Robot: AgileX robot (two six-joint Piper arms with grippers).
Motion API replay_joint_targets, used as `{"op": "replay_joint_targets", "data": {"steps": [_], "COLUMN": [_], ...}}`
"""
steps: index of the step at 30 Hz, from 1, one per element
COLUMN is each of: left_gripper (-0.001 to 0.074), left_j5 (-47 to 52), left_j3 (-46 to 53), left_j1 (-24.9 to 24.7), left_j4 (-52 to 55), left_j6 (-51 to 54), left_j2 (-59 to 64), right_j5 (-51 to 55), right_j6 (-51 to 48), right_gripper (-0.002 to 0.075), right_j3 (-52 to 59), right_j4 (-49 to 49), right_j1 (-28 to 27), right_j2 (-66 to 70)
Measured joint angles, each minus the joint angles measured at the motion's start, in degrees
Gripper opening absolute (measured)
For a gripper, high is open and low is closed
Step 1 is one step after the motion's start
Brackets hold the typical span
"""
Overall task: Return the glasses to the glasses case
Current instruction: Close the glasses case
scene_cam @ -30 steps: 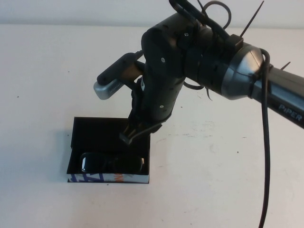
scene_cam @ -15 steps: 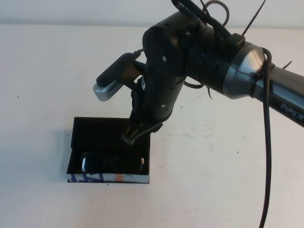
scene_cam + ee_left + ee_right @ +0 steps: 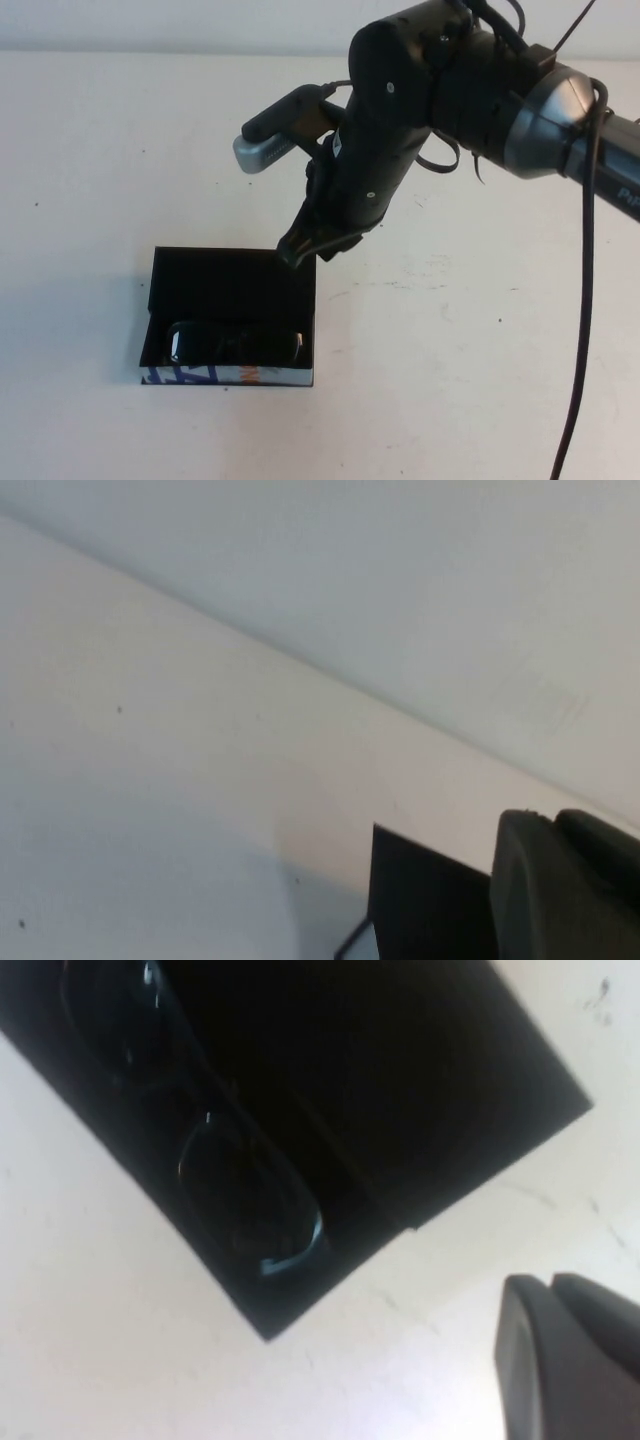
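Dark-framed rectangular-lens glasses [image 3: 235, 345] lay inside the open black rectangular glasses case [image 3: 228, 285] on the white counter [image 3: 80, 180], against its printed white, blue and orange front edge; print unreadable. Left claw [image 3: 565, 885]: both fingertips visible, closed. Right claw [image 3: 303, 245] had shifted slightly, above the case's far right corner, closed, empty. Placement looked done. "PiPER" lettering was cut off at the arm's edge.

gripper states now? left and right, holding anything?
Left gripper: shut, empty.
Right gripper: shut, empty, above the glasses case's far right corner; glasses lie inside.
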Motion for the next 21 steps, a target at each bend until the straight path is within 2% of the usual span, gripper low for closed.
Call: {"op": "replay_joint_targets", "data": {"steps": [6, 9, 12, 16, 21], "left_gripper": [-0.0004, -0.0004, -0.0004, -0.0004, -0.0004], "left_j5": [13.36, 22.12, 29.95, 38.37, 38.65], "left_j3": [-9.48, -15.05, -20.74, -26.20, -27.72], "left_j1": [0.00, 0.00, 0.00, 0.00, 0.00], "left_j4": [-0.67, -1.10, -5.11, -16.88, -31.15], "left_j6": [0.18, 4.03, 14.42, 31.47, 49.46], "left_j2": [15.23, 26.12, 37.44, 50.39, 63.69], "right_j5": [-3.49, -4.02, -4.11, -4.11, -6.94], "right_j6": [0.00, 0.00, 0.00, 0.00, 0.00], "right_gripper": [-0.0011, -0.0011, -0.0011, -0.0011, -0.0011], "right_j3": [0.00, 0.00, 0.00, 0.00, 0.00], "right_j4": [3.96, 5.80, 7.07, 7.45, 7.59], "right_j1": [-2.33, -3.23, -4.02, -4.25, -4.25], "right_j2": [0.00, 0.00, 0.00, 0.00, 0.86]}}
